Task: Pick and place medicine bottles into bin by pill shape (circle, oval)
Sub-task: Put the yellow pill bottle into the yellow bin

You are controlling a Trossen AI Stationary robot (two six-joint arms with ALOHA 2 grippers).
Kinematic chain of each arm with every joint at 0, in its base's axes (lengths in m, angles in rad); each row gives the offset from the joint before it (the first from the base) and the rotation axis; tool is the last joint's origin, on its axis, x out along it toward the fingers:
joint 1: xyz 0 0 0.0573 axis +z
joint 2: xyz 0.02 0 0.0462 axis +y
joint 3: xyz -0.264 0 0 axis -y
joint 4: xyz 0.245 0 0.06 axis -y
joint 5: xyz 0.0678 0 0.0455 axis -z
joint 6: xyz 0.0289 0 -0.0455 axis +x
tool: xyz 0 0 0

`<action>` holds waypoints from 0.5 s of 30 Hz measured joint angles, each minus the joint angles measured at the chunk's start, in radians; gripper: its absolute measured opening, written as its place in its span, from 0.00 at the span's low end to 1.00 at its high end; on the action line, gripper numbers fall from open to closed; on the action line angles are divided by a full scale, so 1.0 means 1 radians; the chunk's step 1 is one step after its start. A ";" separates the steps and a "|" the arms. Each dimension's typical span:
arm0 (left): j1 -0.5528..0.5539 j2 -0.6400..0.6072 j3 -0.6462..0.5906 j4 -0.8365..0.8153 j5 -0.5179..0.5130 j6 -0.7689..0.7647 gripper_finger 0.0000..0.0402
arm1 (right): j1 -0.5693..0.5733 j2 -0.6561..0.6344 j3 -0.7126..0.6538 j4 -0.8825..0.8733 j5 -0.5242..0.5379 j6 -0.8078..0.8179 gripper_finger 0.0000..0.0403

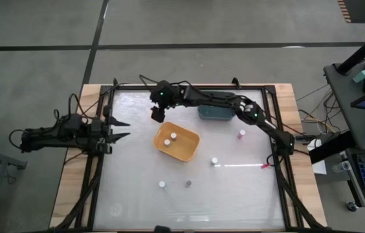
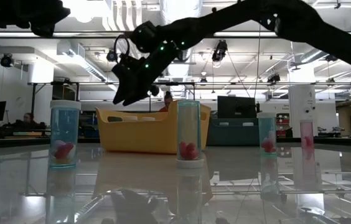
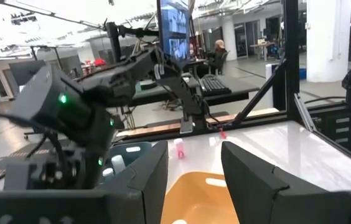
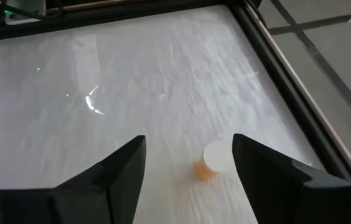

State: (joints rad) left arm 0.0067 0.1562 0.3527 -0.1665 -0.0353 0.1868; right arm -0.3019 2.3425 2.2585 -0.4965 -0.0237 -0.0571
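My right gripper (image 1: 157, 118) (image 4: 188, 140) hangs open above the table, beside the far left corner of the orange-yellow tub (image 1: 176, 144). In the right wrist view a small bottle (image 4: 211, 163) with a white cap and an orange body sits on the table below the gripper, apart from the fingers. The gripper hides this bottle in the high view. Two white-capped bottles (image 1: 170, 138) sit in the orange-yellow tub. The teal tub (image 1: 213, 114) stands at the far side, partly under the right arm. My left gripper (image 1: 126, 129) (image 3: 194, 149) is open and empty at the table's left edge.
Loose bottles stand on the table: a pink one (image 1: 241, 134), a white-capped one (image 1: 214, 160), another white-capped one (image 1: 162, 184) and a grey one (image 1: 188, 184). A small red thing (image 1: 265, 166) lies at the right. A dark frame (image 1: 105, 116) rims the table.
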 joint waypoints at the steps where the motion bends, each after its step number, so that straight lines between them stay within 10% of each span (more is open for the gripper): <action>1: 0.000 -0.001 0.000 0.000 0.000 0.003 0.33 | 0.000 0.012 0.013 0.001 0.000 0.009 0.57; 15: 0.000 -0.001 0.000 0.000 -0.001 0.006 0.33 | 0.000 0.080 0.064 0.000 0.035 0.015 0.56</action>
State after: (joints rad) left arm 0.0067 0.1547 0.3527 -0.1661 -0.0360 0.1932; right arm -0.3019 2.4222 2.3230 -0.4966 0.0113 -0.0423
